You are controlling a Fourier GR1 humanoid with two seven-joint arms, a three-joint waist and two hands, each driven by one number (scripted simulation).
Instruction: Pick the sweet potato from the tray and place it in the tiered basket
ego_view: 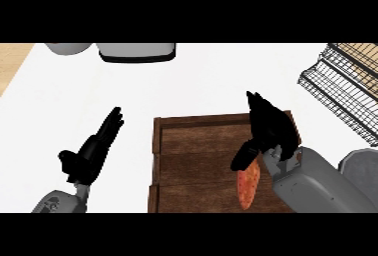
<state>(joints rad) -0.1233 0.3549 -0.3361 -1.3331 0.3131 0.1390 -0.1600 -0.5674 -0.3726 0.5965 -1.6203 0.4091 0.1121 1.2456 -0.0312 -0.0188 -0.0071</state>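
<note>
While the right hand (pixel 267 131) is hovering over the wooden tray (pixel 193 150), the pick step is in hand.
Sweet potato: the sweet potato (pixel 248 187) is lying on the tray's right part, orange and elongated, directly under the right wrist.
Right hand: fingers are extending straight, holding nothing; the thumb is hanging down just above the sweet potato's upper end.
Left hand: the left hand (pixel 92 152) is resting open at the tray's left, fingers up.
Next move: judged, fingers need curling round the sweet potato before lifting toward the tiered basket (pixel 341 85) at upper right.
Surface: a white counter (pixel 199 85) is carrying the tray; grey containers (pixel 136 50) are standing at its far edge.
</note>
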